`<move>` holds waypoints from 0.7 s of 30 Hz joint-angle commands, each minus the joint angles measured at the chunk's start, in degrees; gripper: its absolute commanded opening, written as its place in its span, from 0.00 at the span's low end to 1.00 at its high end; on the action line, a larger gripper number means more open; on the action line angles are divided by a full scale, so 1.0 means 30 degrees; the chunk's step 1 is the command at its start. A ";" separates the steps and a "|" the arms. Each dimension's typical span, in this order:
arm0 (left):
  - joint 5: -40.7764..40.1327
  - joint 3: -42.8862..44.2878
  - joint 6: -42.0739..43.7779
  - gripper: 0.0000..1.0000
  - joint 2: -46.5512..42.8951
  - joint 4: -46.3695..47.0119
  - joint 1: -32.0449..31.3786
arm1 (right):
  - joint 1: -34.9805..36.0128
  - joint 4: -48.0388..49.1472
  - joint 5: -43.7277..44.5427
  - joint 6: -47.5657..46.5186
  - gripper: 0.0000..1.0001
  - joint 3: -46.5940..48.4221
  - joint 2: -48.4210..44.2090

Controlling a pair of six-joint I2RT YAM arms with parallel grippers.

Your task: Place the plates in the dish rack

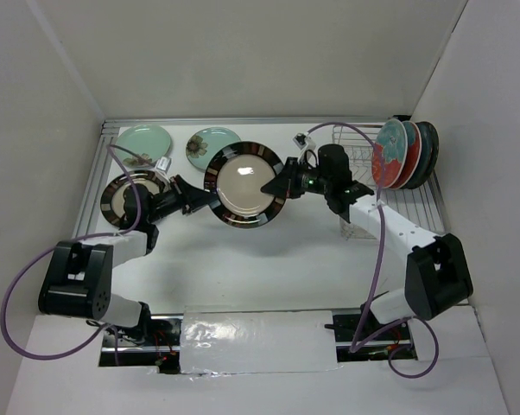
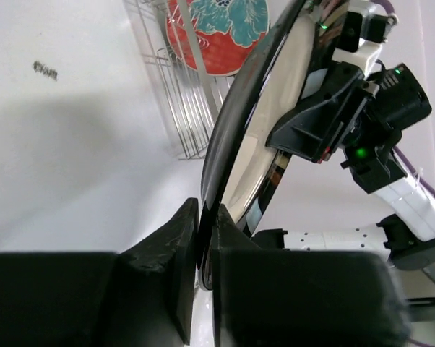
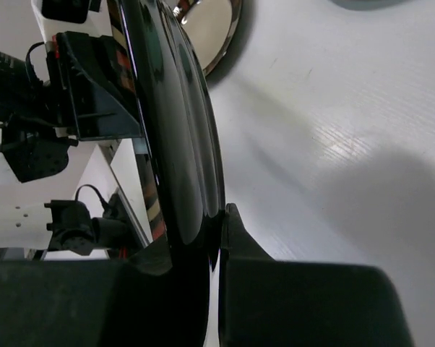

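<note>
Left arm (image 1: 126,246) and right arm (image 1: 396,225) alike: white link shells and blocky black joint housings (image 1: 74,278). Row of small dark screw holes along the white forearm (image 2: 333,238). Purple cable (image 1: 7,307) looped off the left shoulder, second purple cable (image 1: 379,259) down the right. Matte black wedge fingers (image 2: 160,267) on the left gripper (image 2: 207,217), same on the right gripper (image 3: 217,224). Small green light (image 2: 360,152) on the right wrist.

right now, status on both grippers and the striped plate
Both shut on striped-rim plate: left gripper, right gripper, opposite rims. Plate mid-table, not yet in dish rack. Right wrist sits between plate and rack.
</note>
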 commanded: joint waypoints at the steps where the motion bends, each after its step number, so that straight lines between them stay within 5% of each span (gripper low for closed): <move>1: 0.1431 0.1708 -0.0910 0.25 -0.0512 0.2736 -0.0385 | 0.0079 -0.0209 0.0667 -0.2102 0.00 0.1160 -0.0400; 3: 0.1431 0.2319 0.0493 0.57 -0.0802 -0.0324 -0.0385 | -0.0097 -0.0972 0.1425 -0.2601 0.00 0.1601 -0.0781; 5: 0.0672 0.2847 0.2913 0.75 -0.1300 -0.3435 -0.0385 | -0.0594 -0.2261 0.2333 -0.3450 0.00 0.2391 -0.1102; 6: -0.0201 0.3720 0.4061 0.92 -0.1883 -0.7483 -0.0385 | -0.0597 -0.2787 0.3673 -0.3830 0.00 0.2742 -0.1483; 7: -0.0906 0.4251 0.5204 0.97 -0.2179 -0.9728 -0.0385 | -0.0945 -0.3895 0.4469 -0.4269 0.00 0.3558 -0.1689; 13: -0.6992 0.7240 1.1886 1.00 -0.2885 -2.1098 -0.0209 | -0.3054 -0.5896 1.1411 -0.8015 0.00 0.6344 -0.3301; 18: -0.9876 0.7626 1.3094 1.00 -0.2885 -2.4042 -0.0209 | -0.4257 -0.4554 1.7734 -1.1036 0.00 0.6527 -0.3742; 21: -1.0317 0.7246 1.3272 1.00 -0.2885 -2.4223 -0.0209 | -0.5340 -0.2915 1.8977 -1.2824 0.00 0.6291 -0.3742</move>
